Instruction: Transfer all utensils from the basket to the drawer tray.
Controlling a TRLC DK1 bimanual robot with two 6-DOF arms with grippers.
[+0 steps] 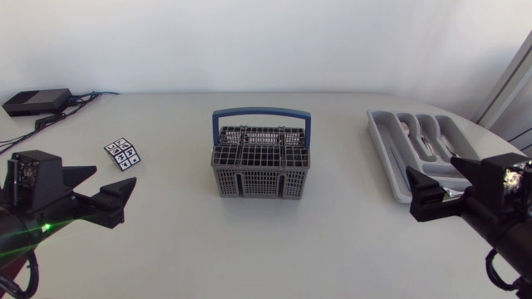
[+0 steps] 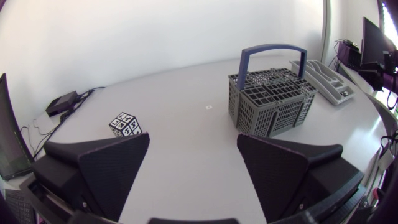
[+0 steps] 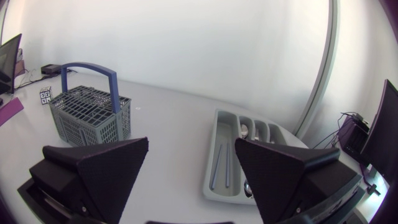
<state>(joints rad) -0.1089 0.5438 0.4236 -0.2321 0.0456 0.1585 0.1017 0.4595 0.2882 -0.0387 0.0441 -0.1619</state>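
The left end effector [image 1: 104, 187] and right end effector [image 1: 445, 184] both gape wide, holding nothing, at 8 and 4 o'clock from the grey basket [image 1: 261, 166]. The drawer tray [image 1: 381, 149], with utensils [image 3: 215, 168] inside, sits at the basket's 3 o'clock. A patterned cube [image 1: 123, 154] lies at its 9 o'clock.

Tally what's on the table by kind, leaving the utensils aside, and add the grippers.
Basket: 1
Drawer tray: 1
Patterned cube: 1
Black box: 1
Grippers: 2, left gripper and right gripper, both open and empty
Total: 6
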